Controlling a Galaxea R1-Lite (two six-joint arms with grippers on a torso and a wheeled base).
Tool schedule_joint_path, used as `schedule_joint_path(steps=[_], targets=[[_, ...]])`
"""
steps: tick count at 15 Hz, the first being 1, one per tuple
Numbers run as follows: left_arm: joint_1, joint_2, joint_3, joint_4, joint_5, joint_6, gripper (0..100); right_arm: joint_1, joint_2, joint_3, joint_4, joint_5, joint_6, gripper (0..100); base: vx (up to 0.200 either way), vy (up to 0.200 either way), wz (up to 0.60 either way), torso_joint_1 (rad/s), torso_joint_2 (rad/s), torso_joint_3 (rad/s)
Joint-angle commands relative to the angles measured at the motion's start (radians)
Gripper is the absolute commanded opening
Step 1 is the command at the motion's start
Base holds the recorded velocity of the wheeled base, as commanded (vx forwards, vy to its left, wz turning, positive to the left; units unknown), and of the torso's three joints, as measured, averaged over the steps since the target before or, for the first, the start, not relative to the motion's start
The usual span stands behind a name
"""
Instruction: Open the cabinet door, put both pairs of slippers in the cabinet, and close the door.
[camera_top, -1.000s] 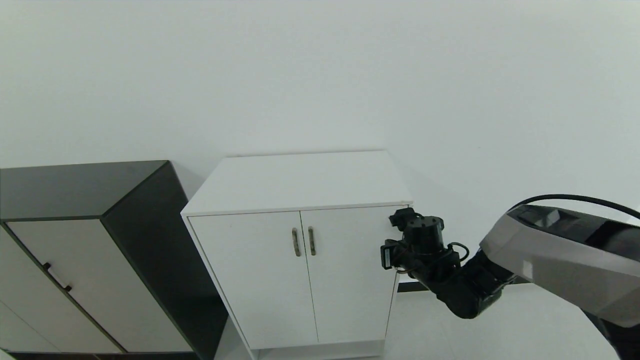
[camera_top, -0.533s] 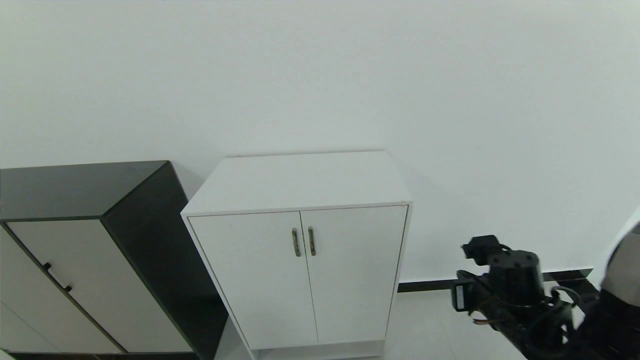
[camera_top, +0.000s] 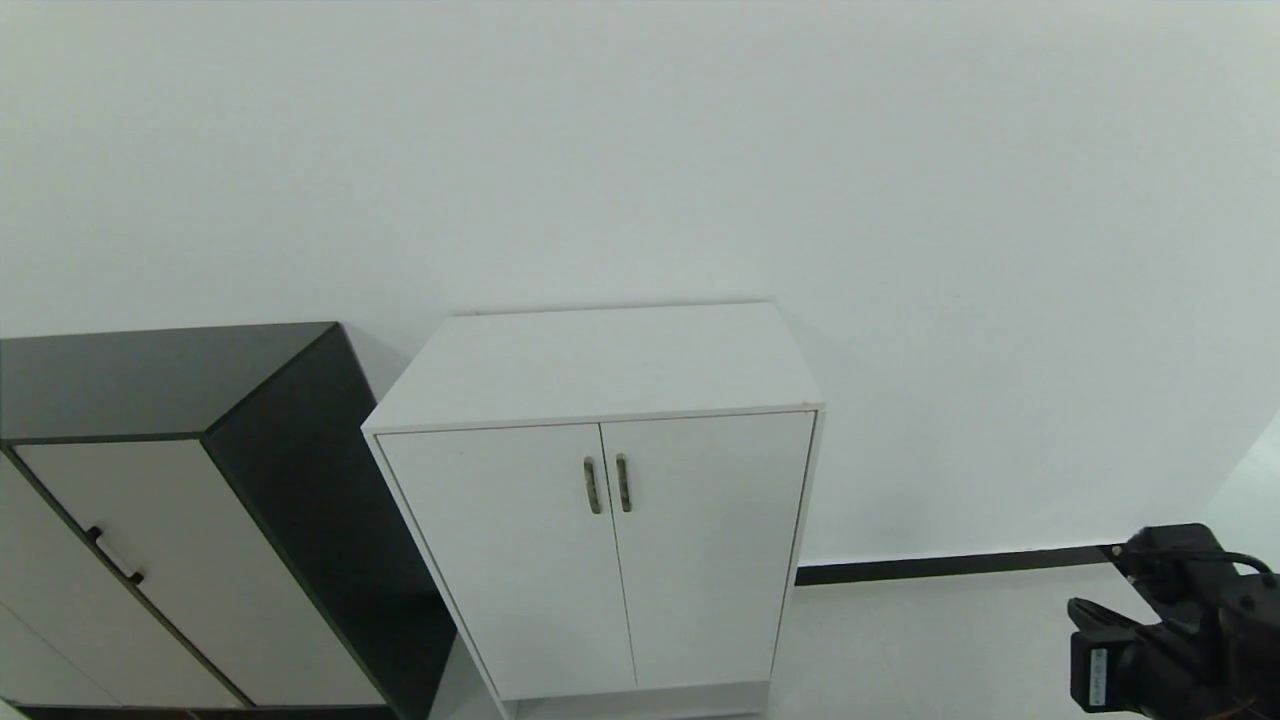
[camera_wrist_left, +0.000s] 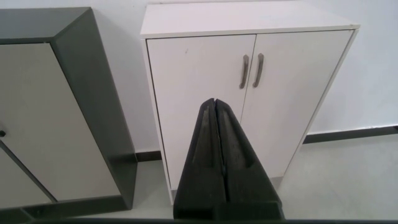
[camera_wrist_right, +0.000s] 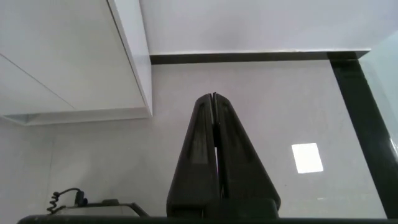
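- The white two-door wooden cabinet (camera_top: 520, 560) stands on the floor against the plain white wall (camera_top: 640, 150), in the middle of the scene.
- Its left door (camera_top: 505, 570) and its right door (camera_top: 705, 550) are both closed, and they meet along one thin vertical line.
- Two slim metal bar handles, one (camera_top: 591, 485) on the left door and one (camera_top: 623, 482) on the right door, stand upright just beside each other at this line, in the upper half of the doors.
- A dark grey cabinet with a light front panel (camera_top: 300, 480) stands just to the left of the white cabinet, and a small black handle (camera_top: 113, 556) is on its panel.
- A black skirting strip (camera_top: 950, 566) runs along the foot of the wall, to the right of the white cabinet, above the pale tiled floor (camera_top: 920, 640).
- The right arm (camera_top: 1180, 640) is low at the near right, well apart from the white cabinet.
- The right gripper (camera_wrist_right: 214, 98) has its jaws pressed together with nothing between them; it points at the floor near the cabinet's lower right corner.
- A bright square patch of light (camera_wrist_right: 307, 157) lies on the floor beside this gripper.
- The left gripper (camera_wrist_left: 215, 101) also has its jaws closed and empty; it is on the near side of the white cabinet and points at the left door, not touching it.
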Motion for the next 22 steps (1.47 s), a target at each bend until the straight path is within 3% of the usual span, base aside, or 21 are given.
schedule_joint_path(steps=[1, 5, 7, 10, 12, 17, 18, 20, 22], targets=[[0.0, 0.001, 0.0, 0.0, 0.001, -0.001, 0, -0.004, -0.234, 0.013, 0.156, 0.006, 0.0, 0, 0.0, 0.0, 0.0, 0.0, 0.0, 0.0], [0.0, 0.001, 0.0, 0.0, 0.001, 0.001, 0, -0.004, -0.521, 0.013, 0.489, 0.055, 0.014, 0, 0.0, 0.0, 0.0, 0.0, 0.0, 0.0], [0.0, 0.001, 0.0, 0.0, -0.001, -0.001, 0, 0.0, -0.742, 0.013, 0.699, 0.153, 0.023, 0, 0.0, 0.0, 0.0, 0.0, 0.0, 0.0], [0.0, 0.001, 0.0, 0.0, -0.001, -0.001, 0, 0.001, -1.018, 0.011, 0.897, 0.309, -0.023, 0, 0.0, 0.0, 0.0, 0.0, 0.0, 0.0], [0.0, 0.001, 0.0, 0.0, 0.001, 0.001, 0, 0.0, -1.133, 0.008, 1.024, 0.349, -0.061, 0, 0.0, 0.0, 0.0, 0.0, 0.0, 0.0], [0.0, 0.001, 0.0, 0.0, -0.001, 0.001, 0, -0.014, -1.197, -0.004, 1.045, 0.426, -0.083, 0, 0.0, 0.0, 0.0, 0.0, 0.0, 0.0], [0.0, 0.001, 0.0, 0.0, 0.001, -0.001, 0, -0.056, -1.222, -0.001, 1.049, 0.48, -0.167, 0, 0.0, 0.0, 0.0, 0.0, 0.0, 0.0], [0.0, 0.001, 0.0, 0.0, 0.001, 0.001, 0, -0.08, -1.257, 0.001, 1.052, 0.527, -0.201, 0, 0.0, 0.0, 0.0, 0.0, 0.0, 0.0], [0.0, 0.001, 0.0, 0.0, 0.001, 0.001, 0, -0.168, -1.268, 0.001, 1.05, 0.509, -0.15, 0, 0.0, 0.0, 0.0, 0.0, 0.0, 0.0]])
